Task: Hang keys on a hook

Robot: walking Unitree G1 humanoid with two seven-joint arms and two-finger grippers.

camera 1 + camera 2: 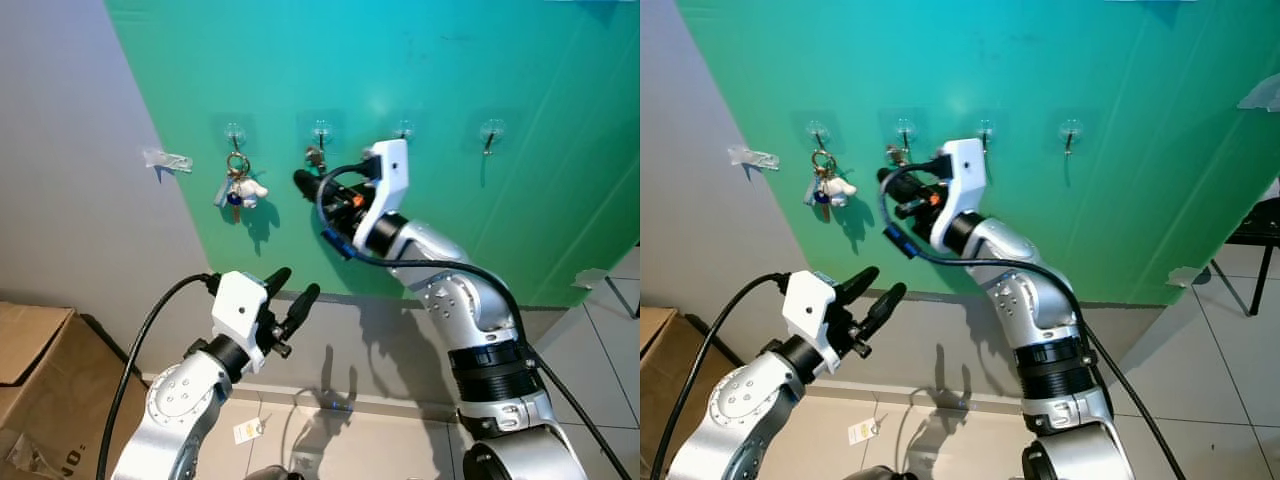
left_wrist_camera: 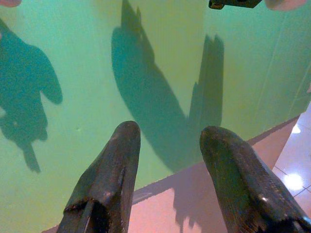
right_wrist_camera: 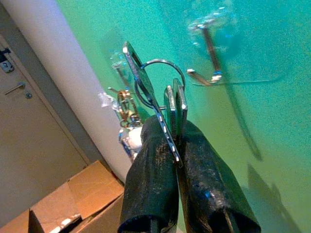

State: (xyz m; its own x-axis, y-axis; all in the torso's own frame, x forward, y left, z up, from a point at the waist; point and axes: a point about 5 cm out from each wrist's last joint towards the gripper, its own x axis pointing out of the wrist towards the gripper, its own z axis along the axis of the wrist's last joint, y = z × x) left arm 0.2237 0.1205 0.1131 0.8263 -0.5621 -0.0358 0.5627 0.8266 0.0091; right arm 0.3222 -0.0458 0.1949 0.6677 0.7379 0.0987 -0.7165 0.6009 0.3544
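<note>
Head views: green wall (image 1: 520, 60) carried four clear hooks in a row. Leftmost hook (image 1: 235, 131) already held a bunch with a white charm (image 1: 239, 187). Right gripper (image 1: 306, 181) was raised to the wall just below the second hook (image 1: 322, 129), with the keys (image 1: 315, 157) in its tips, close under that hook but apparently not yet on it. The third hook (image 1: 404, 129) and fourth hook (image 1: 491, 130) stood bare to the right. Left gripper (image 1: 291, 287) sat low and nearer, fingers spread, holding nothing, well clear of the wall.

Left wrist view: two black fingers (image 2: 109, 179) parted with green wall and pale skirting between them; nothing gripped.

Right wrist view: fingers pinched together on the key blades, the ring (image 3: 160, 77) standing free above them. Target hook (image 3: 210, 53) lay just beyond the ring, its prong pointing toward it; ring not threaded.

Judgement: carry done, hanging left. The ring must rise over the prong tip, then release. Charm bunch to the left was near; room to the right was open.
</note>
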